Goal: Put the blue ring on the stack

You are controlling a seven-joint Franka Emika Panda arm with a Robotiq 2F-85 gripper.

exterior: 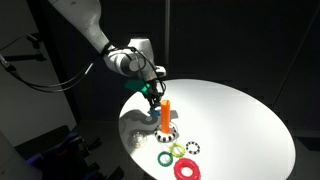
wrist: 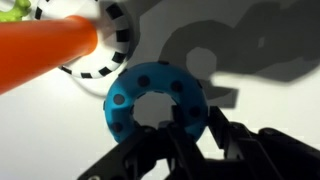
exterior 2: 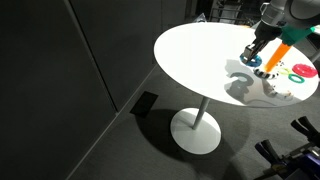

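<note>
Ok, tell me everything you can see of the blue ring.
The blue ring is a flat, bright cyan hoop with a wide round hole and dark spots over its face, plastic by the look. In the wrist view it shows face-on, beside the peg and its toothed black-and-white base, not on the peg. The dark jaws overlap its near rim; they grip it and hold it above the white table.

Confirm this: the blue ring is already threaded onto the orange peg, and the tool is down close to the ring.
Wrong. The blue ring is not on the orange peg: the wrist view shows it held in the jaws above the white table, beside the peg's base. The tool is down close to it.
</note>
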